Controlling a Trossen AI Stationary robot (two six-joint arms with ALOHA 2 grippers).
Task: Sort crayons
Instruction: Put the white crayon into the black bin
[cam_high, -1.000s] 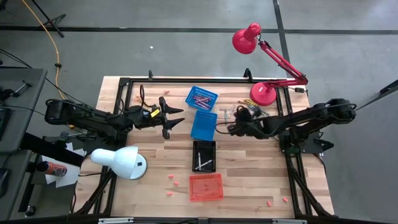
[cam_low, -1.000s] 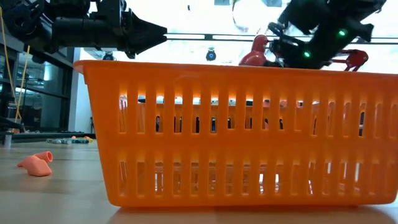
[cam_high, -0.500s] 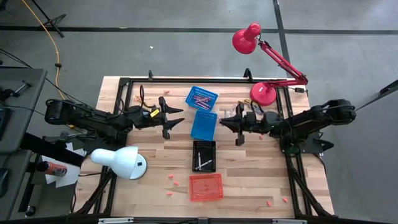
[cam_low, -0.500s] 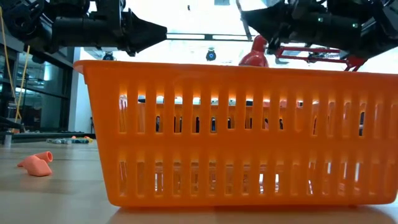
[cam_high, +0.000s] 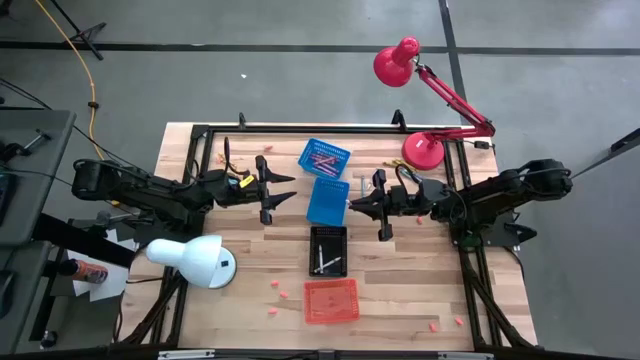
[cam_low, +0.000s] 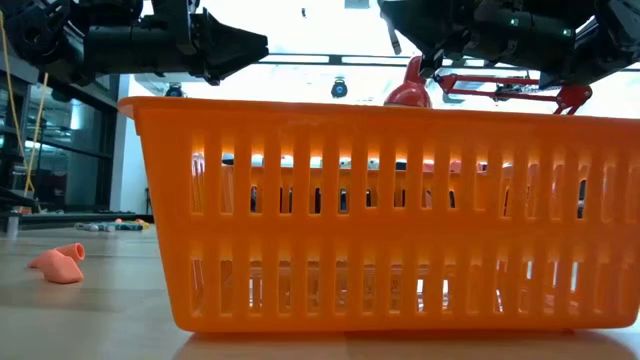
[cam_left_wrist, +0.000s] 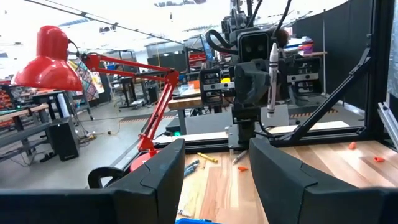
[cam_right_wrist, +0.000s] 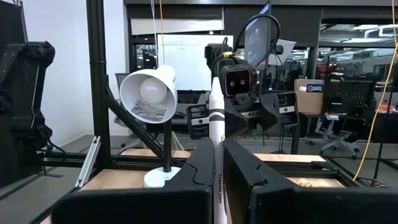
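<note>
My right gripper (cam_high: 352, 207) hangs level over the table's middle, right of the blue baskets, shut on a white crayon (cam_right_wrist: 216, 118) that stands upright. My left gripper (cam_high: 290, 190) hovers open and level, left of the blue baskets, facing the right one with nothing between its fingers. Loose crayons (cam_left_wrist: 205, 157) lie on the wood at the far right, near the red lamp's base. More crayons lie in the far blue basket (cam_high: 324, 157) and the black basket (cam_high: 328, 250). My right gripper pinches the white crayon's middle between its two fingers. The fingers are level, point toward the table's left and lie across the crayon. The crayon stands upright, tip (cam_right_wrist: 216, 84) up, lifted clear of the table.
A second blue basket (cam_high: 328, 200) sits between the grippers, and an orange basket (cam_high: 331, 300) near the front edge. A white lamp (cam_high: 195, 260) stands at the front left, a red lamp (cam_high: 422, 150) at the far right. Pink stubs (cam_high: 280, 292) dot the near table.
My right gripper has tipped up from pointing down at the loose crayons to level, risen a good way and moved toward the table's left. It stays shut on the white crayon, which now stands upright. My left gripper has kept its place.
</note>
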